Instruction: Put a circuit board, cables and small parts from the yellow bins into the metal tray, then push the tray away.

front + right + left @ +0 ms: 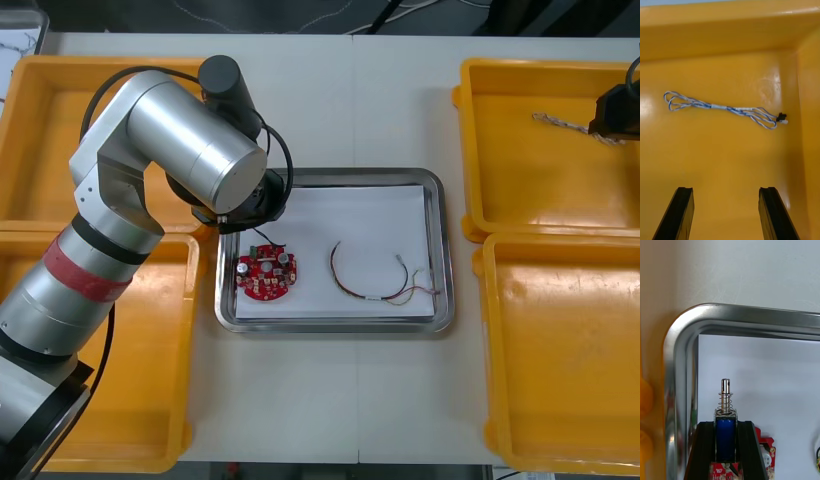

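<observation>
My left gripper [726,426] is shut on a small metal part [726,408], a blue body with a spring and a steel pin. It hangs over the far-left corner of the metal tray [441,250], just above the round red circuit board [265,277]. A thin cable [385,287] with red and yellow wires lies on the tray's white inside, to the right of the board. My right gripper [725,210] stands open over the far right yellow bin [530,190], short of a twisted blue and white cable [722,108] lying on the bin floor.
Two yellow bins [40,150] flank the tray on the left and another [560,360] sits at the near right. My left arm [190,150] covers the tray's far-left corner. The blue and white cable [562,124] lies close to the bin's far wall.
</observation>
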`<state>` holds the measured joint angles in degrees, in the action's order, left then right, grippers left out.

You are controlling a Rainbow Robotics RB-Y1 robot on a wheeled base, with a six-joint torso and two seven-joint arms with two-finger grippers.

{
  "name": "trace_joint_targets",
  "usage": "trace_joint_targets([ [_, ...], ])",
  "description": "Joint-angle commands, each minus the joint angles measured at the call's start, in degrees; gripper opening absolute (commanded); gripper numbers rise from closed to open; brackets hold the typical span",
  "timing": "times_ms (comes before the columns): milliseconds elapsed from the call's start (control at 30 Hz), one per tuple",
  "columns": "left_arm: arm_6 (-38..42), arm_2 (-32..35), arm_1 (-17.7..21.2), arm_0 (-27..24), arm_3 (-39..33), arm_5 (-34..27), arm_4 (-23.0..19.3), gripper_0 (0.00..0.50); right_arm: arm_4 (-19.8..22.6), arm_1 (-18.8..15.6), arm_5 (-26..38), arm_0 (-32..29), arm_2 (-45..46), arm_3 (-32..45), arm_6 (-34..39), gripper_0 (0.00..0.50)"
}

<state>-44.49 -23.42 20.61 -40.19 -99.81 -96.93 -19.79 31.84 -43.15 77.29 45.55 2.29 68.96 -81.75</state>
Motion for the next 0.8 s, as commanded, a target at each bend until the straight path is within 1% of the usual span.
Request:
trace_joint_targets([
  [33, -7.01, -1.45, -2.24, 0.29, 1.37, 2.62, 1.68, 0.0, 0.16, -2.73, -6.45, 6.13, -4.04, -6.47, -2.18, 0.5],
  [233, -8.51, -2.25, -2.76, 0.29, 3.39, 5.52, 2.12, 0.0, 0.6, -2.73, -17.88, 8.42, -8.09, -14.03, -2.89, 0.5],
  [333, -9.12, -3.04, -2.85, 0.38, 4.27, 6.75, 2.73, 0.0, 0.86, -2.73, -21.92, 8.77, -9.76, -16.05, -3.24, 0.5],
  [700, -10.62, -3.92, -3.12, 0.38, 6.12, 8.24, 3.35, 0.0, 1.91, -2.73, -30.27, 8.94, -12.48, -20.45, -5.26, 0.5],
  [800, -10.88, -3.92, -3.12, 0.38, 6.65, 8.77, 3.7, 0.0, 2.44, -2.21, -32.55, 8.94, -12.75, -22.12, -5.43, 0.5],
])
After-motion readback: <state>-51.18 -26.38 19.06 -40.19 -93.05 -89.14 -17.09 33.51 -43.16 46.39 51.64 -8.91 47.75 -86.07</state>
